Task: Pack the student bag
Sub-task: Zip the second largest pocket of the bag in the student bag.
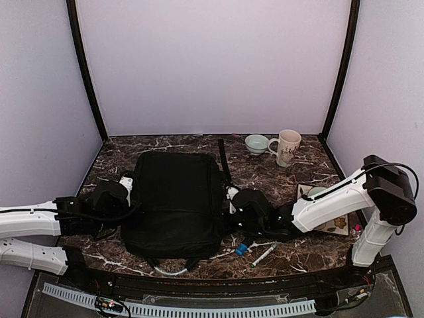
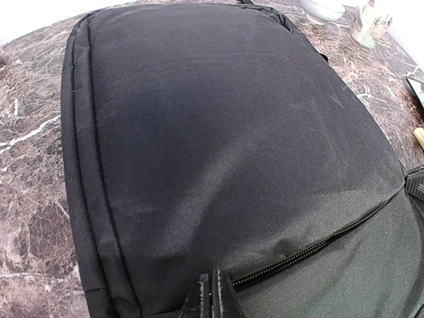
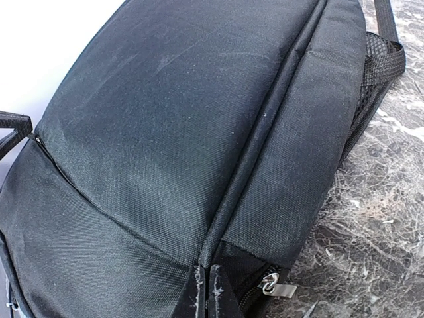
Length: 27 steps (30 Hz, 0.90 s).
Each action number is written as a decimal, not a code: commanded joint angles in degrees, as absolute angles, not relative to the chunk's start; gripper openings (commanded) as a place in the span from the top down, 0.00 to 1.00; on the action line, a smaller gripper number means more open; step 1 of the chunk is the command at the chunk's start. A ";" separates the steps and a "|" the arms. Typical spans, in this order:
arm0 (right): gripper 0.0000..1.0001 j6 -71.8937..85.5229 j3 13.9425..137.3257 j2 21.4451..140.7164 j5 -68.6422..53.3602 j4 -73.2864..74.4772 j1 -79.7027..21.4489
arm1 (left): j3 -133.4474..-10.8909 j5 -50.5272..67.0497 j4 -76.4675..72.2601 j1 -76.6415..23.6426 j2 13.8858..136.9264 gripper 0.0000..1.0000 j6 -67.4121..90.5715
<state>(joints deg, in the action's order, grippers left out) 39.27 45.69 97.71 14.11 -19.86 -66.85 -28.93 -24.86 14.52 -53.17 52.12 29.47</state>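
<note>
Here we are over the dark marbled bench (image 1: 291, 179), and the student bag (image 1: 173, 202) lies flat at its middle, black fabric face up, the biggest thing in view. Its long strap (image 1: 224, 159) runs off the bag's far right corner.

The left end effector (image 2: 212, 277) sits at the bag's left edge. From the left wrist we see its two fingers pressed together, tips on the cloth right where a black zipper (image 2: 305, 252) begins. We cannot tell whether anything is pinched between them.

The right end effector (image 3: 205, 273) sits at the bag's right edge. Its fingers are together too, resting on the seam between the front panel and the side wall. Just beside them a small silver zipper pull (image 3: 273, 286) hangs free, and a mesh pocket (image 3: 374, 66) shows further along that side.

Beyond the bag's far right corner stand a pale bowl (image 1: 257, 143) and, just right of it, a cream mug (image 1: 286, 146). The mug carries a dark print, too small for us to read. Near the bag's near right corner lie a small blue object (image 1: 241, 249) and a white marker (image 1: 264, 254), apart from the bag. We can read no brand or lettering on the bag's fabric in either wrist view.
</note>
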 commanded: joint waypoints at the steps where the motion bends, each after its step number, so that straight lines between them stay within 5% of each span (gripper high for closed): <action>1: 1.00 38.19 45.01 98.67 16.11 -13.74 -66.17 | -28.96 -23.99 12.20 -52.91 53.08 1.00 28.42; 10: 0.95 37.66 45.24 97.47 16.57 -11.93 -66.18 | -27.77 -24.36 11.98 -52.91 50.72 0.98 28.30; 20: 0.59 39.31 44.18 91.81 22.73 -1.17 -66.87 | -27.64 -24.53 12.36 -52.91 48.77 0.52 27.48; 27: 0.28 47.38 44.32 87.27 31.87 14.34 -67.24 | -27.65 -23.22 8.95 -52.91 50.38 0.30 25.44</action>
<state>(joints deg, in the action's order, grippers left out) 42.09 45.34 89.27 24.08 0.97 -67.00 -28.56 -24.14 11.94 -53.08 49.60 27.22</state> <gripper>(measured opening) 0.681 0.668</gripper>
